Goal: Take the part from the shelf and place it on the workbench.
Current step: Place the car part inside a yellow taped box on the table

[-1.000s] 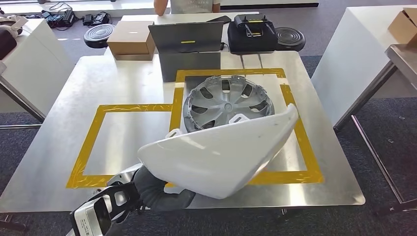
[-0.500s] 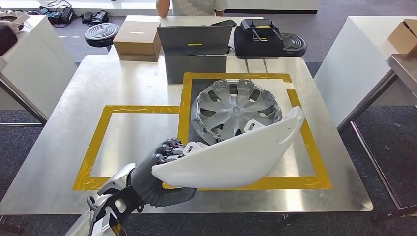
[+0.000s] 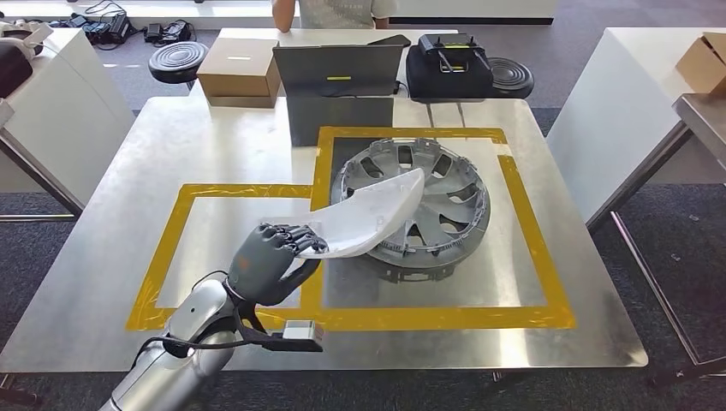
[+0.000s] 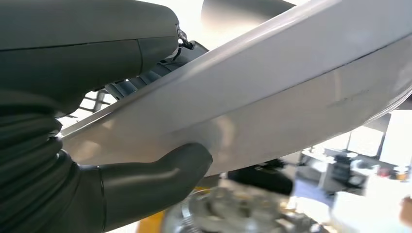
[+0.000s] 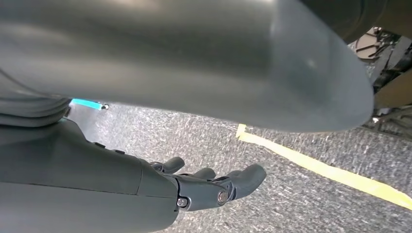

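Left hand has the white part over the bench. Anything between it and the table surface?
Yes. The left hand holds the white part with its far end over the silver hubcap lying in the right yellow-taped square. The taped square on the left looks bare, so setting it there avoids the hubcap.

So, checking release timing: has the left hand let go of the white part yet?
No, the left hand grips the white part by its near end.

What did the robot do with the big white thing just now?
The left hand carried the white part forward over the table, farther from the camera; its far end now overlaps the wheel cover. The hand kept holding it. The wheel cover, laptop and cardboard box stayed put.
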Motion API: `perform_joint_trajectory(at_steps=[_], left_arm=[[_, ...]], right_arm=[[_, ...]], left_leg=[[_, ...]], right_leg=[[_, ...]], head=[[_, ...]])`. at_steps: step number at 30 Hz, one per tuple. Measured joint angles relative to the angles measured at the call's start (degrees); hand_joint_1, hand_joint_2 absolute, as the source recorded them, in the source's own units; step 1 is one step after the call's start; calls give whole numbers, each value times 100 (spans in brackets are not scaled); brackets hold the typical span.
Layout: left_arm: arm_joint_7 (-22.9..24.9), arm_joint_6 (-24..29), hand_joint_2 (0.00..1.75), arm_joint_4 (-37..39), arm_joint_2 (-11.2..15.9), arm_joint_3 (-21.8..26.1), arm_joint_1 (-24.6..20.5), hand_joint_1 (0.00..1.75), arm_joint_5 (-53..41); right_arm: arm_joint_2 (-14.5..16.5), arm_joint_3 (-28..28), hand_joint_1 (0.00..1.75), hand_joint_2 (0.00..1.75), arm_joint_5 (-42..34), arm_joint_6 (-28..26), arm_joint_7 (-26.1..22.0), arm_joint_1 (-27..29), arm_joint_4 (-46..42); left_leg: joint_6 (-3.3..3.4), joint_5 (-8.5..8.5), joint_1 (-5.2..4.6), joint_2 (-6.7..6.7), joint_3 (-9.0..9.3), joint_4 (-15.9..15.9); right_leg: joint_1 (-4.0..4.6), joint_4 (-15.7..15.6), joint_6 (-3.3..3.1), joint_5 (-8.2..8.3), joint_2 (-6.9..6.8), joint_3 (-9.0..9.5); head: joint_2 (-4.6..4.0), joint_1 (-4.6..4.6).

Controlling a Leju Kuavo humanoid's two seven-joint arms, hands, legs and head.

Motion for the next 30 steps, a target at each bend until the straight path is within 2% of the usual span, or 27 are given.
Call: perform_joint_trajectory(at_steps=[4, 9, 15, 22, 26, 30], left_arm=[[-64, 656, 175, 1861, 117, 495, -547, 175, 176], [-45, 941, 175, 3336, 308, 1032, -929, 175, 310], [379, 1192, 175, 4234, 438, 1463, -1061, 175, 198], [398, 1408, 175, 4687, 596, 1907, -1104, 175, 46], [253, 1423, 175, 4644, 595, 2052, -975, 0, -102], [-288, 1434, 175, 4338, 525, 2317, -761, 0, -329]], right_arm=[[14, 0, 0, 0, 40, 0, 56, 3, 0], [18, 1, 0, 0, 73, 0, 83, 9, 0], [18, 2, 0, 0, 99, 0, 74, 3, 0], [18, 4, 0, 0, 138, 0, 77, -3, 0], [18, 8, 0, 0, 160, 0, 76, -7, 0], [18, 10, 0, 0, 167, 0, 65, -22, 0]], left_leg=[[-19, 11, 9, 6, 0, -5], [-26, 14, 12, 14, -1, -11], [-30, 11, 14, 15, -4, -12], [-32, 10, 14, 7, -5, -12], [-32, 10, 14, 10, -4, -12], [-32, 10, 13, 8, -4, -12]], right_leg=[[9, 11, -14, 6, 12, -11], [12, 18, -25, 5, 22, -21], [14, 21, -33, 0, 22, -23], [14, 21, -36, -3, 16, -22], [14, 21, -36, -3, 17, -22], [13, 21, -36, -3, 17, -22]], head=[[0, 1], [0, -1], [0, 1], [0, 1], [0, 1], [0, 1]])
